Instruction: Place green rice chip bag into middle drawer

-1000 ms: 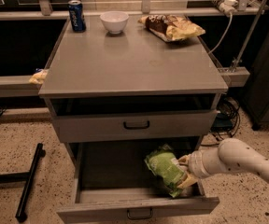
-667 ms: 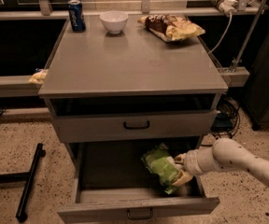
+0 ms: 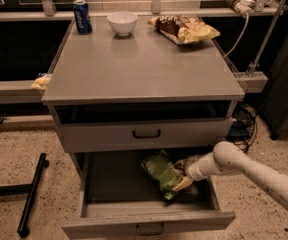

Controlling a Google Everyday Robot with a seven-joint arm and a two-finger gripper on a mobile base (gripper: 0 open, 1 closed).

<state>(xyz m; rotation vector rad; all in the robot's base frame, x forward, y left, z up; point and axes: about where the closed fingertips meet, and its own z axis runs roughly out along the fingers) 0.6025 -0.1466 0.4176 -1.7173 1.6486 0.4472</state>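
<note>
The green rice chip bag lies inside the open middle drawer, right of its centre. My gripper reaches into the drawer from the right, at the bag's right edge, with one finger above and one below that edge. The white arm comes in from the lower right over the drawer's right wall.
The drawer one level higher is shut, with a black handle. On the cabinet top stand a blue can, a white bowl and a yellow-and-brown chip bag. A black bar lies on the floor at left.
The arm has moved left and deeper into the drawer, carrying the green bag leftward and toward the back of the drawer.
</note>
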